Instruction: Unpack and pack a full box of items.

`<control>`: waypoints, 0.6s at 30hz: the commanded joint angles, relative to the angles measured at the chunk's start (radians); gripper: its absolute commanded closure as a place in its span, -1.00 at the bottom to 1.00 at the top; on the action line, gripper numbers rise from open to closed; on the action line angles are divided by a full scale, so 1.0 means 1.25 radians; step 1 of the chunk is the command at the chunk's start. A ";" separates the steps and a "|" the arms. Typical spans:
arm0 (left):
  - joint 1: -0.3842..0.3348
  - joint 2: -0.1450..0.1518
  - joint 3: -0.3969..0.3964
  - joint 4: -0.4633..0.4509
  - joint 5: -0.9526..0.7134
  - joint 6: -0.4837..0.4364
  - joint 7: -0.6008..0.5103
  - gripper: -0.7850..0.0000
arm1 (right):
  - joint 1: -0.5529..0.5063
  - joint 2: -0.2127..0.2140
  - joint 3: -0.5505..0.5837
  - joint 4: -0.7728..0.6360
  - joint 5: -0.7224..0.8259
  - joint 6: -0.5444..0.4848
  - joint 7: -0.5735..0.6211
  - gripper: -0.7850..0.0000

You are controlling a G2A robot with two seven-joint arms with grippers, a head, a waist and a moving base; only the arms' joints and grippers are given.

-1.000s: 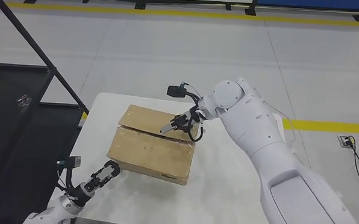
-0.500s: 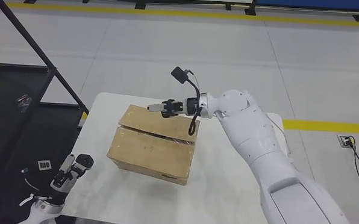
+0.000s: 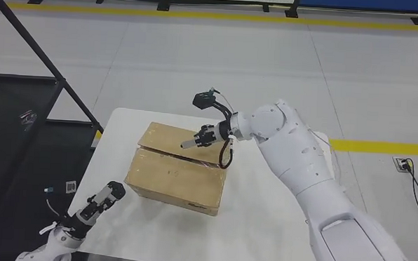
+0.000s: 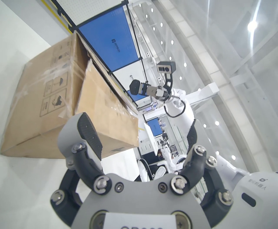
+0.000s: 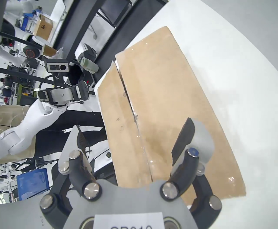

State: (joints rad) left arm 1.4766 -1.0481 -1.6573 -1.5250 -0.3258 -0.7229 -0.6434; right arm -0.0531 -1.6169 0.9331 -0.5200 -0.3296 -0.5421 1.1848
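From the top view, the box (image 3: 178, 170) sits flat on the white table (image 3: 261, 224), on the robot's left half of it and nearer the far edge. Its long axis runs across the robot's front, turned slightly so the right end lies nearer the robot. Both top flaps are down and face up, and the seam between them follows the long axis.

The left wrist view gives what the top view cannot: a side wall of the box (image 4: 43, 97) with printed handling marks and wrinkled clear tape, and a dark slit where the flaps meet. The right wrist view looks along the lid of the box (image 5: 162, 97) and shows the seam with glints of tape on it.

The right gripper (image 3: 189, 143) hangs over the far flap, near the seam and toward the right end. In its own view the right gripper (image 5: 132, 134) is spread wide, with the seam running between its fingers, and it holds nothing. Whether a fingertip touches the cardboard cannot be told.

The left gripper (image 3: 111, 191) is at the table's near left edge, apart from the box and pointing toward it. In its own view the left gripper (image 4: 139, 130) is also spread wide and empty, with the right gripper (image 4: 135, 86) far off above the lid.
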 commanded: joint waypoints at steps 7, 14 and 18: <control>0.006 -0.003 0.022 -0.010 0.055 -0.011 0.016 -1.00 | 0.036 0.013 -0.028 -0.015 -0.030 0.101 0.176 -1.00; 0.002 -0.003 0.034 -0.010 0.041 -0.022 -0.003 -1.00 | 0.039 0.001 -0.070 -0.002 -0.052 0.114 0.186 -0.76; 0.002 -0.002 0.038 -0.013 0.036 -0.026 -0.009 -1.00 | 0.050 -0.010 -0.098 0.020 -0.062 0.122 0.197 -0.39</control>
State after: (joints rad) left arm 1.4787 -1.0511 -1.6114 -1.5413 -0.2775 -0.7535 -0.6524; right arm 0.0082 -1.6263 0.8189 -0.4995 -0.4069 -0.3919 1.4288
